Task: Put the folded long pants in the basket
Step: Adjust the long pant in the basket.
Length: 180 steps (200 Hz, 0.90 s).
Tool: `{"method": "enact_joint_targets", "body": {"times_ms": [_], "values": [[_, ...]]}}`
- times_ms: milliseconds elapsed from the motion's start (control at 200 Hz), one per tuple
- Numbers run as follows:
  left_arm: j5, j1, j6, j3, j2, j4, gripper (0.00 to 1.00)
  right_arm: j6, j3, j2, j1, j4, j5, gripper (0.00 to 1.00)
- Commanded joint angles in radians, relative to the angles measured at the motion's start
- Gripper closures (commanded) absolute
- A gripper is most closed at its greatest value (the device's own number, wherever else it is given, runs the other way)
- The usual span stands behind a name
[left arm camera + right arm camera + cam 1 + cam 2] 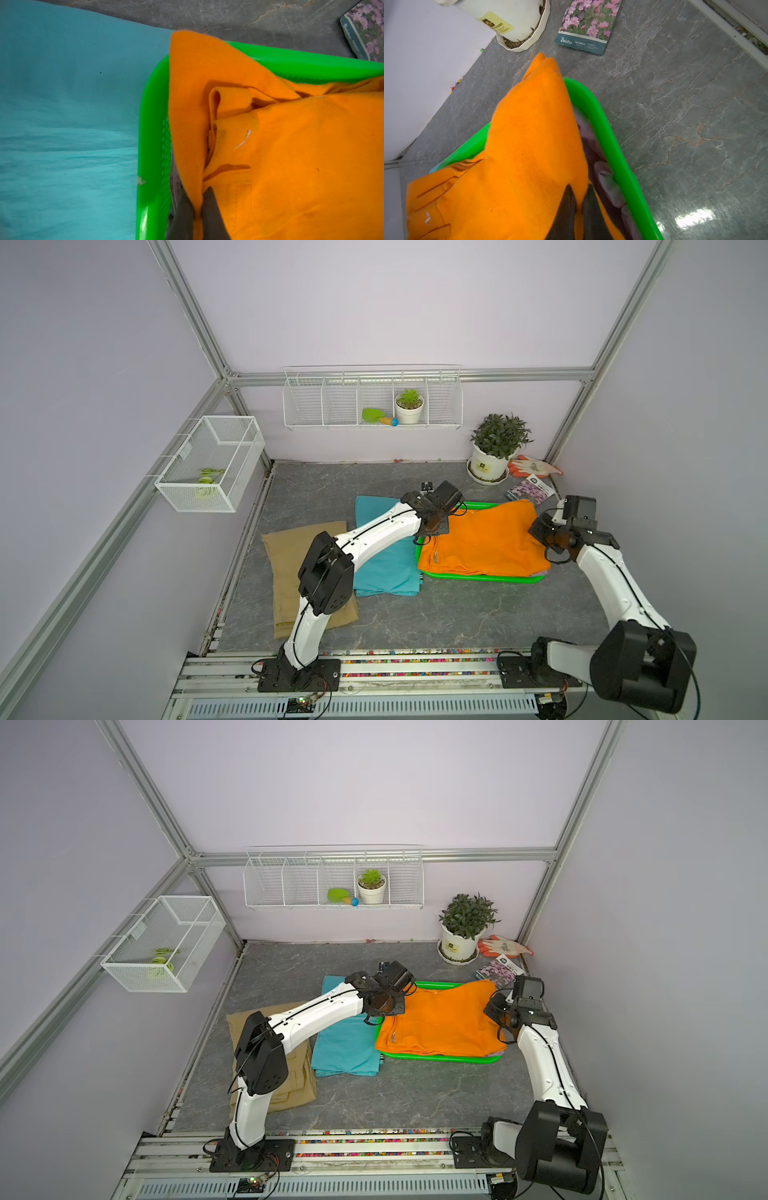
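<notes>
The bright orange folded pants point(484, 541) point(440, 1021) are spread over the green basket point(482, 577) point(442, 1056) at the table's middle right. My left gripper point(197, 194) point(434, 526) is shut on their left edge, and my right gripper point(579, 194) point(548, 537) is shut on their right edge. Lilac pants point(606, 180) lie in the basket point(612, 133) under the orange ones. Teal blue pants point(384, 568) point(68, 124) lie on the table left of the basket point(151, 145). Tan khaki pants point(286, 556) lie further left, partly under my left arm.
A potted plant point(494, 450), orange gloves point(534, 466) and a flower seed packet point(530, 489) point(588, 25) sit at the back right. A white wire cage basket point(212, 464) hangs on the left wall and a white wire rack point(372, 400) on the back wall.
</notes>
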Motion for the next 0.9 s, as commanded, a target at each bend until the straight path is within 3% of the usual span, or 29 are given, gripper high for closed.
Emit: {"method": "enact_joint_targets", "body": {"times_ms": [0,305,350,405,470,595,725,895], "values": [[-0.047,0.005,0.003,0.041,0.030,-0.021,1.00,0.018,-0.020,0.041,-0.013,0.104,0.003,1.00],[-0.071,0.013,0.013,0.061,0.067,-0.043,1.00,0.006,-0.025,0.073,-0.016,0.089,0.013,1.00],[-0.060,0.012,0.015,0.060,0.062,-0.044,0.91,0.003,-0.017,0.071,-0.017,0.079,0.011,0.99],[-0.048,0.012,0.018,0.063,0.050,-0.042,0.82,-0.002,-0.002,0.061,-0.017,0.058,0.014,0.84],[-0.037,0.012,0.023,0.062,0.019,-0.039,0.64,-0.004,0.007,0.035,-0.017,0.043,0.026,0.69],[-0.021,0.012,0.024,0.050,-0.077,-0.043,0.41,0.000,0.015,-0.050,-0.016,0.038,0.036,0.53],[-0.018,0.013,-0.009,-0.063,-0.234,-0.028,0.27,0.001,0.011,-0.125,-0.001,0.082,-0.036,0.48],[0.021,0.020,-0.177,-0.425,-0.510,0.022,0.26,-0.033,0.056,-0.130,0.151,0.078,-0.082,0.46]]}}
